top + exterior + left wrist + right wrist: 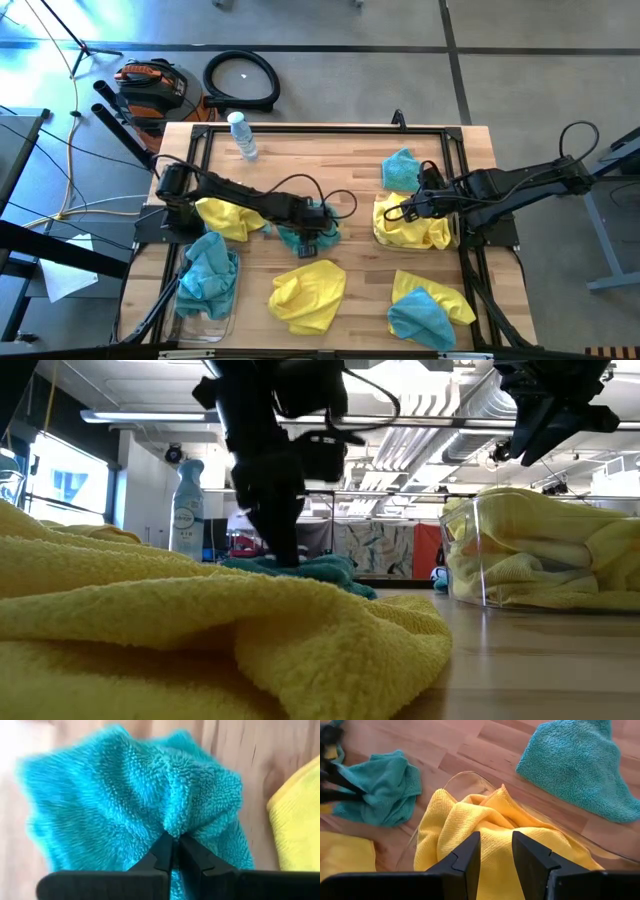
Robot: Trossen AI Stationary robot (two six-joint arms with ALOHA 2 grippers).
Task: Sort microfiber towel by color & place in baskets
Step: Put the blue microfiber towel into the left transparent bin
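My left gripper [316, 226] stands at mid-table over a teal towel [308, 240] and is shut on it; the low view shows the left gripper [285, 555] coming down onto the teal towel [320, 572]. My right gripper [495, 851] is open and hovers above the right basket [380, 232], a clear tub filled with yellow towels [485, 822]; from table height the right gripper [548, 420] is well above the tub [470, 560]. The left basket [205, 318] holds teal towels [208, 270]. Loose towels lie flat on the table. My left gripper pinches a raised fold [172, 827] near the middle of the teal towel between its two fingertips [162, 851], coming from above and pointing down. The cloth gathers into a peak at the pinch, while the rest of it lies spread on the table.
Loose on the table lie a yellow towel [230, 217] by the left arm, another [308, 293] near the front edge, a yellow one with a teal one on it [428, 308] at front right, and a teal towel [402, 168] behind the right basket. A water bottle [243, 136] stands at the back, left of centre.
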